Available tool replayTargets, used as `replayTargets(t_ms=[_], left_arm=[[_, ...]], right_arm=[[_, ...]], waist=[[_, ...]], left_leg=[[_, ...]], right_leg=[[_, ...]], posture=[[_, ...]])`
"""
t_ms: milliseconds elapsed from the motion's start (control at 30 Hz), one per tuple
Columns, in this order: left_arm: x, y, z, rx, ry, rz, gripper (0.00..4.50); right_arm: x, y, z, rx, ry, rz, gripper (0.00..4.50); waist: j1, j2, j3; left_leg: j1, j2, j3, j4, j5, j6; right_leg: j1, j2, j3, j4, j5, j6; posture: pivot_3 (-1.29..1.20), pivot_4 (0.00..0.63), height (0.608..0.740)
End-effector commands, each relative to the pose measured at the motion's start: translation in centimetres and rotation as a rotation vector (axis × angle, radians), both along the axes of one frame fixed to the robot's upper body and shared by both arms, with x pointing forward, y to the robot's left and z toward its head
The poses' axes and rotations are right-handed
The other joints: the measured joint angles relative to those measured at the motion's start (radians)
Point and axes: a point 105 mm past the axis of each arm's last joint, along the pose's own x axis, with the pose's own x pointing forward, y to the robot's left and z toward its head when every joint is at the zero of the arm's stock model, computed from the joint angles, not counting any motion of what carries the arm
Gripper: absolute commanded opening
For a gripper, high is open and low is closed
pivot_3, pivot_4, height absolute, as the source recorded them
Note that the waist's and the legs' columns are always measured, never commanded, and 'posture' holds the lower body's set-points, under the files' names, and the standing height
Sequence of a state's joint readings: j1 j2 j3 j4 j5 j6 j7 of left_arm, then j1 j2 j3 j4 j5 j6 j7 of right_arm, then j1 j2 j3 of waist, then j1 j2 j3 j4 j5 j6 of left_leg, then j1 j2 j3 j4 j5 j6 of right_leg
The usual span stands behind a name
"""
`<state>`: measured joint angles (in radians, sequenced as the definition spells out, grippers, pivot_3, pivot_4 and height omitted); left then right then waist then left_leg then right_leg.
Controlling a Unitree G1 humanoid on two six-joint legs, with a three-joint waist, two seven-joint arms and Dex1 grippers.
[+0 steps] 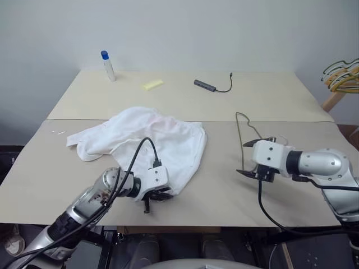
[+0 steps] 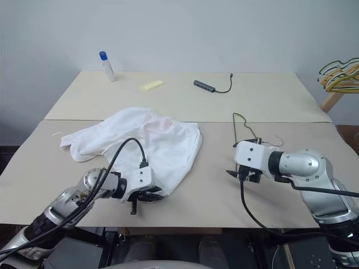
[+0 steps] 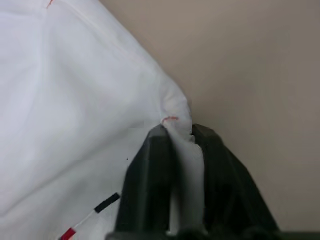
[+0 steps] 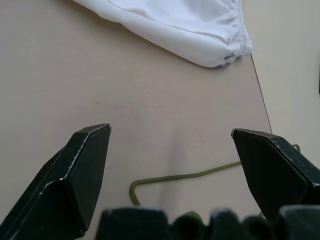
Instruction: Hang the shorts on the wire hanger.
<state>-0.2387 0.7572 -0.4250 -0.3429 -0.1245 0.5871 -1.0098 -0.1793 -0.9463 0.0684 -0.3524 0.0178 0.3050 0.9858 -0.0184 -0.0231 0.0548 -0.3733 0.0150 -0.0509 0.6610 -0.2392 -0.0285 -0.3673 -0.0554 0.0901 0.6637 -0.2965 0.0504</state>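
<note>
The white shorts (image 1: 151, 137) lie crumpled across the near table, left of centre. My left gripper (image 1: 162, 195) is at their near corner. In the left wrist view it is shut on a fold of the hem (image 3: 181, 145), beside a tiny red mark. The olive-green wire hanger (image 1: 241, 131) lies flat to the right of the shorts, partly hidden under my right arm. My right gripper (image 1: 247, 158) hovers over it, open and empty. In the right wrist view, a stretch of the hanger's wire (image 4: 190, 176) runs between the spread fingers, with the gathered waistband (image 4: 235, 42) beyond.
On the far table stand a white bottle with a blue cap (image 1: 107, 65), a yellow pad (image 1: 152, 84) and a grey hub with a black cable (image 1: 206, 85). A bunch of yellow and dark hangers (image 1: 342, 75) hangs past the table's right edge.
</note>
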Motion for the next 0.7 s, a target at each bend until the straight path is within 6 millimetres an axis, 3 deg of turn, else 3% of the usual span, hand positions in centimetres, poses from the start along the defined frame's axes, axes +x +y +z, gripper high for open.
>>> replayTargets(t_ms=[33,333,500,700], left_arm=[[0.4,1.5,2.0,-0.004,-0.051,0.005,0.01],[-1.5,6.2,9.0,-0.060,-0.140,-0.035,0.01],[-3.1,8.5,11.1,-0.022,-0.155,-0.034,0.01],[-4.6,9.7,13.0,-0.012,-0.174,-0.013,0.01]], right_arm=[[0.4,1.1,0.6,0.001,-0.039,0.047,4.50],[3.6,4.5,-2.3,-0.097,-0.230,0.215,4.50],[6.4,6.7,-3.3,-0.120,-0.322,0.259,4.50],[7.7,10.5,-3.9,-0.086,-0.390,0.382,4.50]], waist=[[-0.003,0.000,0.000],[-0.014,0.000,0.000],[-0.026,0.000,0.000],[-0.024,0.000,0.000]], left_leg=[[0.000,0.000,0.000,0.000,0.000,0.000],[-0.001,0.001,0.001,-0.001,0.000,0.000],[0.000,0.001,0.001,-0.001,0.000,0.000],[0.001,0.001,0.000,-0.003,0.000,0.000]], right_leg=[[0.000,0.000,0.000,0.000,0.000,0.000],[-0.002,0.000,0.000,0.000,0.000,-0.001],[-0.002,0.000,0.000,0.001,0.000,-0.001],[-0.002,0.000,0.000,0.001,-0.001,-0.003]], posture=[[0.00,0.000,0.740],[0.02,0.000,0.740],[0.05,0.000,0.740],[0.10,0.000,0.740]])
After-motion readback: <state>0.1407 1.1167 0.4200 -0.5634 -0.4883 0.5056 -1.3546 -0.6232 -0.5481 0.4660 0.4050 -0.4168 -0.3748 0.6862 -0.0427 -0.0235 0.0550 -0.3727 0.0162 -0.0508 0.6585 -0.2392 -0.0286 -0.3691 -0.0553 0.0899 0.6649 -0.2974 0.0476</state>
